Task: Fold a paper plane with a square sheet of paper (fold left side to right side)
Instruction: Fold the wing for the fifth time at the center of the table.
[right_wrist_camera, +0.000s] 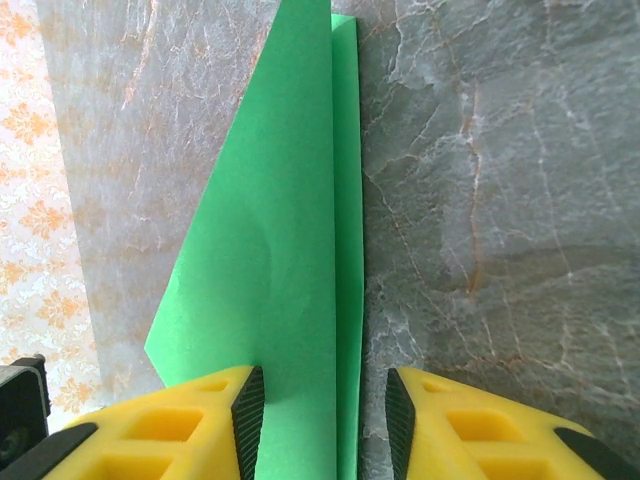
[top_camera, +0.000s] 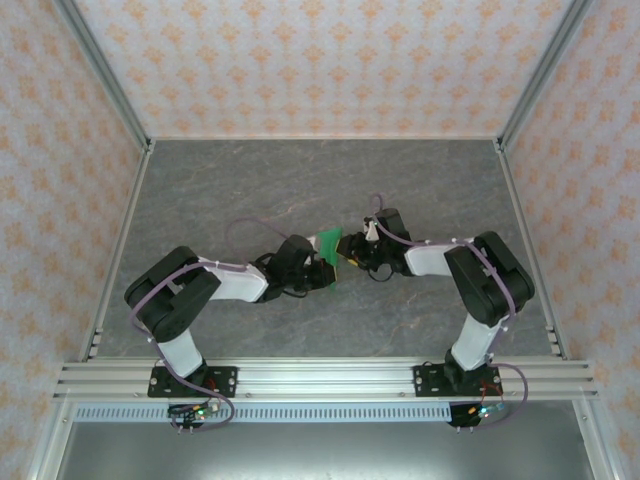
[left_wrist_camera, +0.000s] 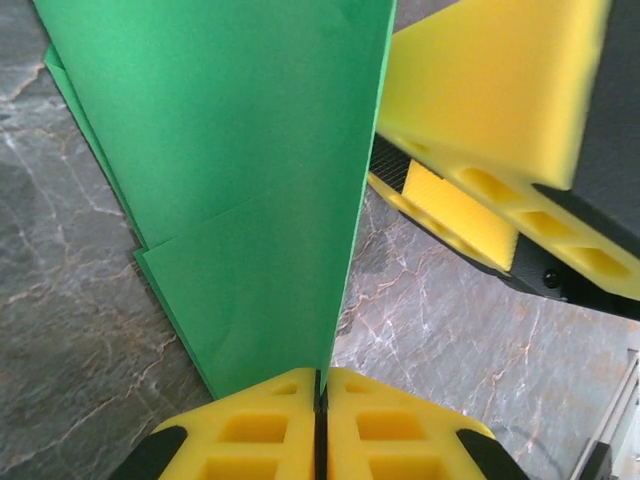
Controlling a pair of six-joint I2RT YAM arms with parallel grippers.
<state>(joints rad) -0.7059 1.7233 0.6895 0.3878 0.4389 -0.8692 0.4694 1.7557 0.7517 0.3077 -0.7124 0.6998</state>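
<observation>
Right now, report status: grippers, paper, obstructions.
Left gripper shut on the folded green paper. Right gripper open, jaws either side of the same paper. No other object near it; grippers close together over the table.

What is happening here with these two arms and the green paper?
Both arms meet over the middle of the table. The left gripper is shut on one end of the green paper, which is already folded into a pointed shape. The right gripper has its jaws apart on either side of the paper, not closed on it.
</observation>
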